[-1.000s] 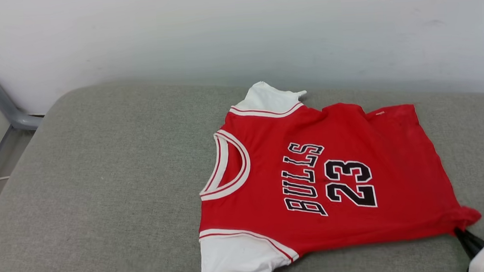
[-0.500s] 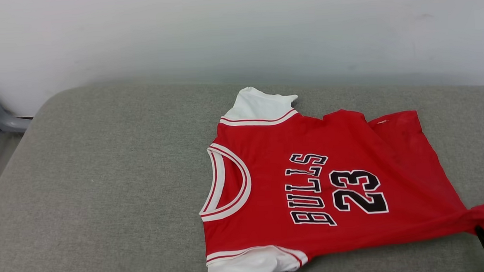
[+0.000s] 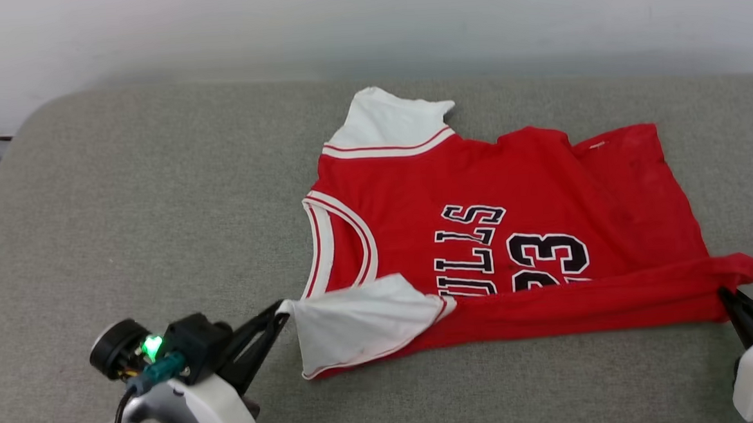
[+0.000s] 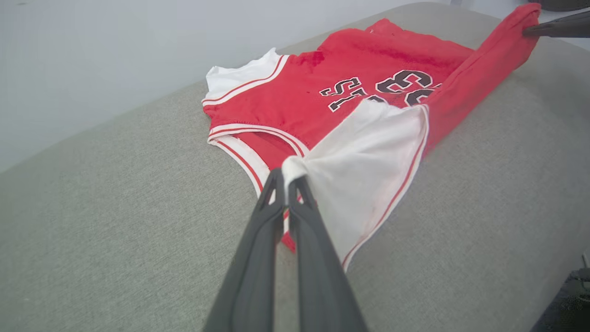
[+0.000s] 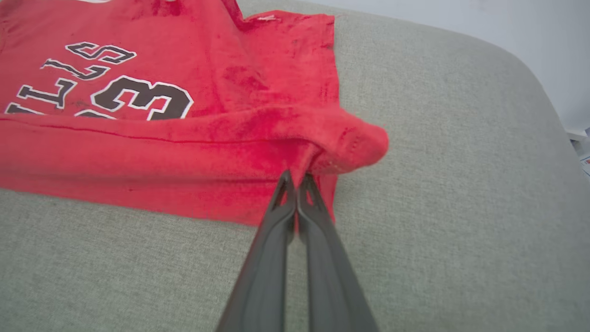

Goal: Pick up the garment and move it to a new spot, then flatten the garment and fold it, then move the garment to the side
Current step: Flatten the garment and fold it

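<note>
Position of garment (image 3: 511,191): the red jersey with white short sleeves lies on a grey padded surface (image 3: 125,205), right of centre in the head view, with a pale wall (image 3: 366,18) beyond. The collar (image 3: 339,239) faces the robot's left and the hem faces its right. The far sleeve (image 3: 388,117) lies flat and points toward the wall.

Condition: the near edge is raised and turned over onto the front along its whole length. It forms a long red band that covers the lower part of the black lettering and of the number 23. The near sleeve (image 3: 362,315) is turned over with it and rests just beside the collar opening.

Status of left gripper (image 3: 278,310): at the lower left of the head view, fingers pressed together and pinching the outer corner of the near sleeve. The left wrist view confirms this: white cloth is bunched between the two dark tips, and the sleeve fans out beyond them. A green light (image 3: 153,346) shows on the wrist unit.

Status of right gripper (image 3: 724,295): at the lower right, fingers pressed together and pinching the near hem corner. The right wrist view shows red cloth rolled into a rounded fold just above the tips.

Spacing: the two grippers are well apart, and the turned edge runs nearly straight between them.
</note>
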Controlling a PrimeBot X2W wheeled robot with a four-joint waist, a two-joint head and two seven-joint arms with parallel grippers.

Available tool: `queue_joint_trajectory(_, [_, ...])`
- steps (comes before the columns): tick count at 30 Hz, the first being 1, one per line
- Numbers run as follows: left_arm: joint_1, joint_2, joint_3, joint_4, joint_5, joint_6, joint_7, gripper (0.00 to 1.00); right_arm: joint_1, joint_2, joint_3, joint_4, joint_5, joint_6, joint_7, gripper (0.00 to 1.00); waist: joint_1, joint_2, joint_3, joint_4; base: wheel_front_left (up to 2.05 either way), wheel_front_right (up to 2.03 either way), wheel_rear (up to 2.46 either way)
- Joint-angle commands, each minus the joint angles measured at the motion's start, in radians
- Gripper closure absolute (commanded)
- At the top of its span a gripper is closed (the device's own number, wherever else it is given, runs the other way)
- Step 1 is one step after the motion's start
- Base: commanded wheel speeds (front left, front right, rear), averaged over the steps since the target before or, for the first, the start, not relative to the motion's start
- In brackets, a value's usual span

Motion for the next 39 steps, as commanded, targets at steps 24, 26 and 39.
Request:
queue_joint_trajectory(24, [-0.260,-0.146,-0.099,0.450,-0.027,-0.029,-0.013,0.00,-0.217,0.026,0.077,0.196,-0.026,-0.001,0.124,0.00,-0.0002,0.0000,0.086,-0.021,0.00,0.00,0.00])
queue_joint_trajectory(26, [-0.247,-0.161,-0.094,0.475,-0.037,-0.022,-0.045,0.00,-0.216,0.018,0.085,0.196,-0.018,-0.001,0.113,0.00,-0.0002,0.0000,0.071,-0.021,0.00,0.00,0.00])
queue_joint_trajectory(39, [-0.085,-0.210,0.033,0.364,-0.178,0.110,-0.162,0.00,-0.119,-0.051,0.097,0.038,0.056,-0.001,0.119,0.00,-0.0002,0.0000,-0.043,-0.006,0.00,0.00,0.00])
